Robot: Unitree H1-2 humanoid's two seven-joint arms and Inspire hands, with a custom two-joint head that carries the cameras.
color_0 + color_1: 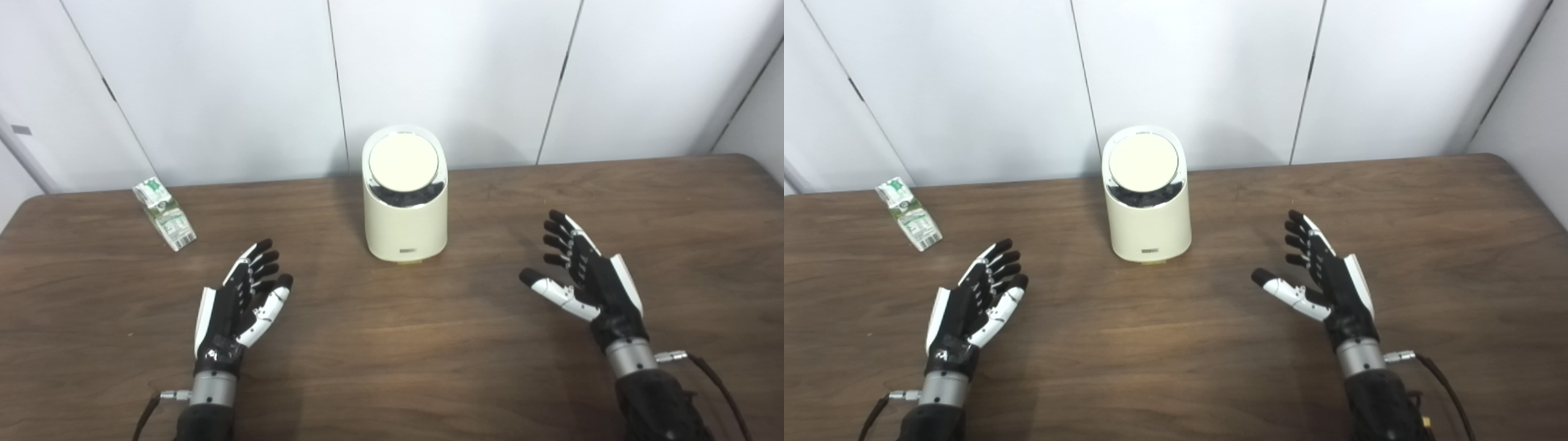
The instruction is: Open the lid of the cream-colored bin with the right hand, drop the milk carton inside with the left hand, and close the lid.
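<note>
The cream-colored bin (pixel 405 214) stands at the table's back middle, its round lid (pixel 403 160) down and tilted toward me. A green and white milk carton (pixel 164 213) stands upright at the far left. My left hand (pixel 240 301) hovers open near the front left, below and right of the carton, holding nothing. To the right of the bin, my right hand (pixel 585 275) is open with fingers spread, thumb pointing toward the bin, well apart from it.
The brown wooden table (pixel 392 343) runs the picture's full width, with white wall panels (pixel 245 79) right behind the bin. Cables trail from both wrists at the bottom edge.
</note>
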